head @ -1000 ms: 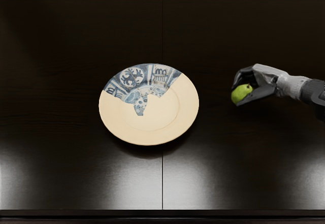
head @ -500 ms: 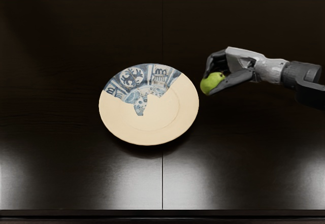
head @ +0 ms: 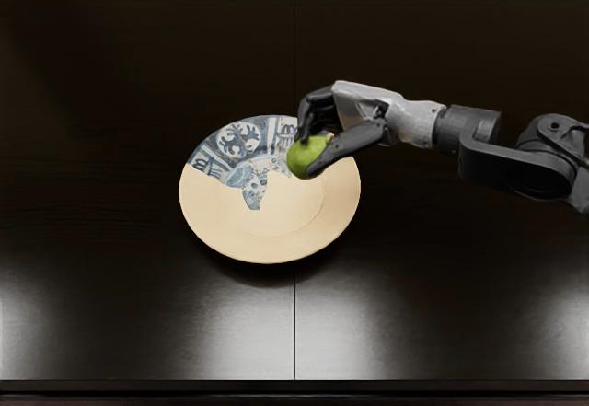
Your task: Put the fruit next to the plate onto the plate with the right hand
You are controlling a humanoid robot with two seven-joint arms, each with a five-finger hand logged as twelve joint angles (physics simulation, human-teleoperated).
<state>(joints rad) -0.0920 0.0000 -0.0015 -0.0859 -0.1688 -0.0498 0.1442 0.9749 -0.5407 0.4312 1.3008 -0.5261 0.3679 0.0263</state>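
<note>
A cream plate (head: pixel 267 226) with a blue-patterned patch on its upper left lies on the dark table (head: pixel 110 305). The right hand (head: pixel 333 122) reaches in from the right edge — its fingers wrapped around a green pear (head: pixel 306 155) — over the plate's upper right part.

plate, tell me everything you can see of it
The plate is round and shallow, with a wide rim around a flat well. It looks like glazed ceramic, mostly cream, with a jagged patch of blue-and-white pattern across its upper left part. It lies flat on the dark table, near the middle. The right robot hand holds a green fruit over its upper right part; whether the fruit touches the plate cannot be told.
</note>
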